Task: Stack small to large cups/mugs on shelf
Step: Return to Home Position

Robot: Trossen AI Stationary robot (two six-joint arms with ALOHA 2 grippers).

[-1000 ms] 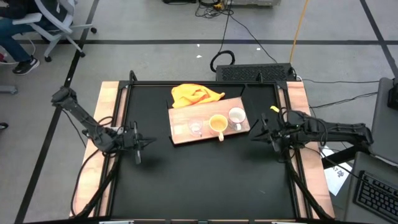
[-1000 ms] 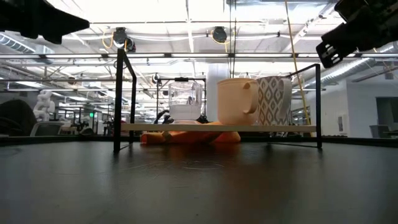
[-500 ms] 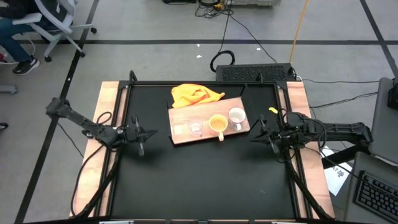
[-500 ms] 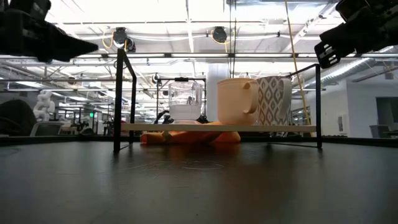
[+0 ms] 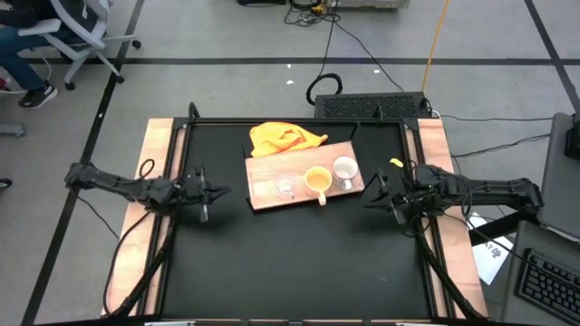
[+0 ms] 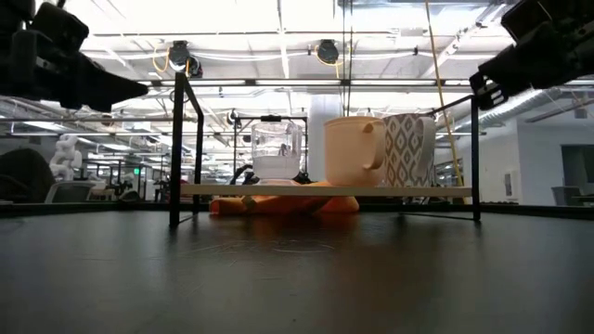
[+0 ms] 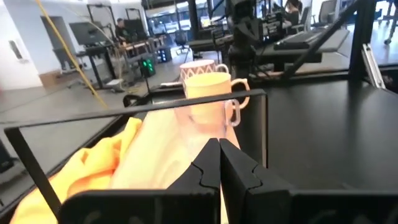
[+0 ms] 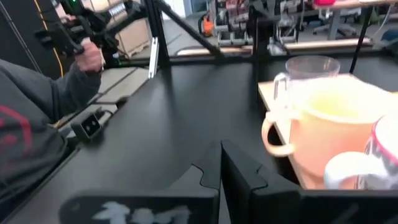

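Observation:
The wooden shelf [image 5: 265, 197] stands on black legs at the table's far middle. On it stand a row of a clear glass cup [image 5: 285, 186], a yellow-orange mug [image 5: 317, 180] and a white patterned mug [image 5: 344, 168]; the low view shows the glass [image 6: 277, 153], the yellow mug [image 6: 353, 150] and the white mug [image 6: 406, 148] upright on their bases. My left gripper [image 5: 219, 192] is shut and empty, left of the shelf, pointing at it. My right gripper [image 5: 368, 199] is shut and empty, right of the shelf. Both hang above the table.
A yellow cloth [image 5: 285, 138] lies under and behind the shelf's far edge. Black frame posts [image 6: 174, 153] stand by the shelf. A person's grey sleeve [image 8: 31, 124] and hand [image 8: 93, 59] show beyond the table. The black table surface [image 5: 299, 263] lies bare toward the near edge.
My left gripper has come down and gone a little toward the table's far edge, turning to point level at the shelf; its arm has dropped lower and stretched out. The cups and my right gripper have kept still.

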